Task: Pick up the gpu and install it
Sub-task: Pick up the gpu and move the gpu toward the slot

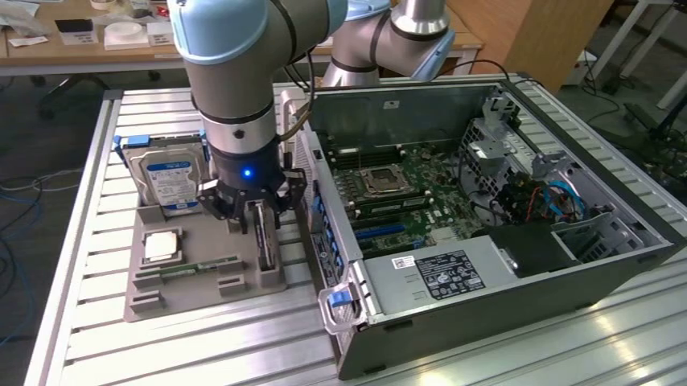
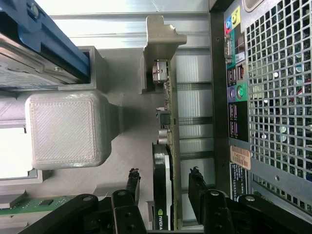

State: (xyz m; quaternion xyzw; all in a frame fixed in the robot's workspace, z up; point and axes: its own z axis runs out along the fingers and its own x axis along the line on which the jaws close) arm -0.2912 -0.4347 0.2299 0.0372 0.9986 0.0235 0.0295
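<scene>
gpu (image 2: 161, 195), a thin black-faced card, stands on edge in a ridged grey plastic tray (image 2: 63, 126); gripper (image 2: 164, 171) jaws spread wide astride it, gripping nothing.

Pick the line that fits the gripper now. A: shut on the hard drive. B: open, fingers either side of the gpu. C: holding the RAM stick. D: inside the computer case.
B: the gripper stands open, the gpu on edge in the gray tray between its fingers.

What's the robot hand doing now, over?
Gripper open, straddling the gpu, not clamped. Gpu upright in a slot of the gray tray. Computer case close alongside.
</scene>
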